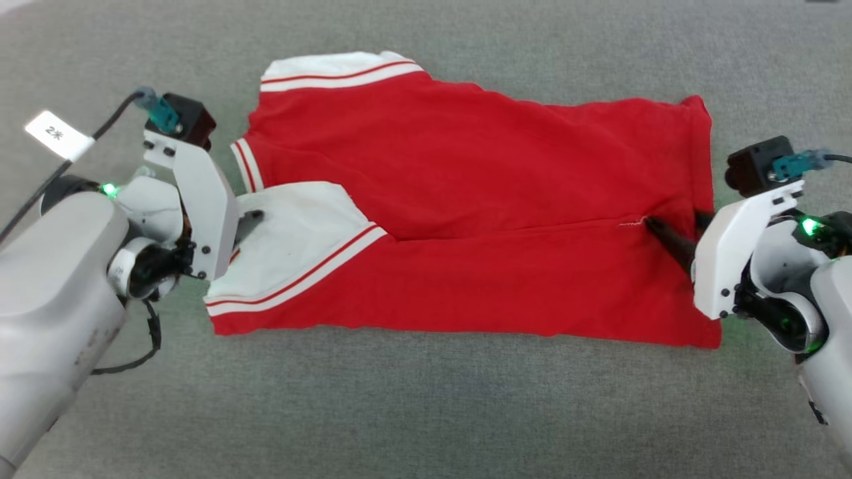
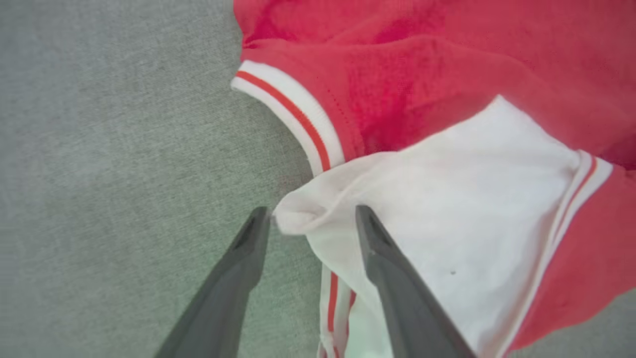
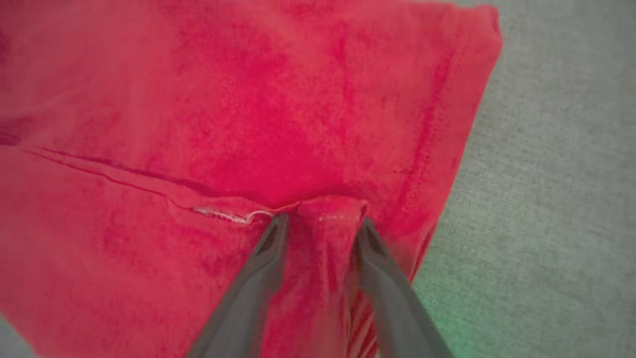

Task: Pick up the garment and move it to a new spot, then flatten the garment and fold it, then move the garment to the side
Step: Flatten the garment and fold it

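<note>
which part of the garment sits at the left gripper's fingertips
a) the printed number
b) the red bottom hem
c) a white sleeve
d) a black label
c: in the left wrist view the left gripper has its fingers apart, either side of a bunched fold of the white sleeve of the garment.

- Surface (image 1: 426, 412), near strip in front of shirt (image 1: 506, 186): bare, open to passage from side to side.
- Far strip behind shirt: bare, open.
- Left end: left arm (image 1: 60, 279), its cable (image 1: 106, 126) and tag (image 1: 58, 135) stand in the way.
- Right end: right arm (image 1: 739, 266) stands over the hem, closing that side.
</note>
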Tool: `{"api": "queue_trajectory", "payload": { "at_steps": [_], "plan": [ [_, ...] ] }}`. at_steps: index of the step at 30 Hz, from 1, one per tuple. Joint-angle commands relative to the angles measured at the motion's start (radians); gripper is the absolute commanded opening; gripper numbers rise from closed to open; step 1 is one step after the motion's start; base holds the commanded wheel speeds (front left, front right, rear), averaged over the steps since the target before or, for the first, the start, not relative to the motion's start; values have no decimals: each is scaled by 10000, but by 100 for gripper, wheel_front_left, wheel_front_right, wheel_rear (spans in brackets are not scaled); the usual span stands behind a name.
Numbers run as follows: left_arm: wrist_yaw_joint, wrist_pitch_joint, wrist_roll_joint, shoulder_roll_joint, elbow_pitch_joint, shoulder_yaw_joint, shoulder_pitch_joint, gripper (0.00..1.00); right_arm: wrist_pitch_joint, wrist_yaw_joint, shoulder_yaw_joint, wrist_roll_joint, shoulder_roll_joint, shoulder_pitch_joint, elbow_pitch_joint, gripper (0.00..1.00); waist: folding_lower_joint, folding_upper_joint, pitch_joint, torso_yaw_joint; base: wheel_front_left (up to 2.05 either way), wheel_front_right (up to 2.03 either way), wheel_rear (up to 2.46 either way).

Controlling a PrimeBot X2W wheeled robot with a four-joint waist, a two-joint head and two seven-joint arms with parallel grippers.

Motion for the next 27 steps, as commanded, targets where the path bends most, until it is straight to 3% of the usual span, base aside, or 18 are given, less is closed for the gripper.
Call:
{"api": "queue_trajectory", "payload": {
  "at_steps": [1,11,19,22,27],
  "plan": [
    [79,-29,-9,34,-100,20,-67,100,-96,-20,-57,10,-34,113,-67,100,0,0,-172,140,0,0,0],
    [1380,585,-529,887,-2444,211,864,100,-2040,-18,-1573,-961,187,1335,-1487,100,0,0,-818,499,0,0,0],
    [2839,1732,-1317,1787,-4579,192,1921,100,-3513,-18,-3342,-2276,1136,2612,-2881,100,0,0,-1147,510,0,0,0],
    [3068,1778,-1517,1841,-4653,211,2197,100,-3934,-18,-3759,-2707,1513,2990,-3490,100,0,0,-1139,370,0,0,0],
    [2960,1477,-1756,1642,-4029,270,2543,100,-4391,-18,-4141,-3101,2063,3430,-4110,100,0,0,-1045,32,0,0,0]
  ]
}}
